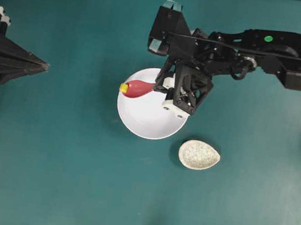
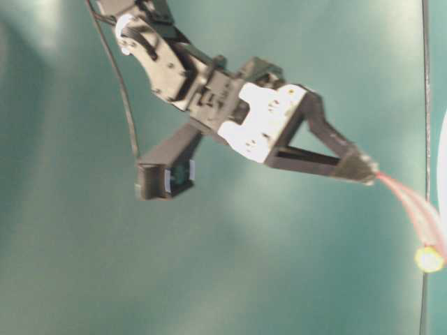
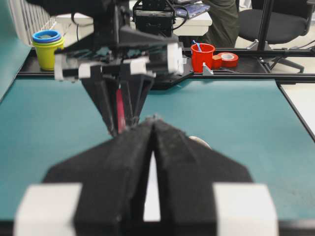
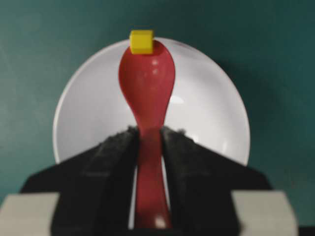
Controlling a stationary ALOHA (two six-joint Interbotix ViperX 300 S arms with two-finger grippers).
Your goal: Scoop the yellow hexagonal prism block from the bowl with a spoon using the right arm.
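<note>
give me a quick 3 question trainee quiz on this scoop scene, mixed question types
1. True or false: the right gripper has its jaws clamped on the handle of the spoon.
2. Multiple choice: where is the yellow block? A) at the far tip of the spoon's head, B) inside the speckled dish, C) on the bare table.
3. Fill in: in the overhead view the spoon's head hangs over the left rim of the white ____, while the left gripper sits apart at the left with jaws together.

Key: 1 true; 2 A; 3 bowl
</note>
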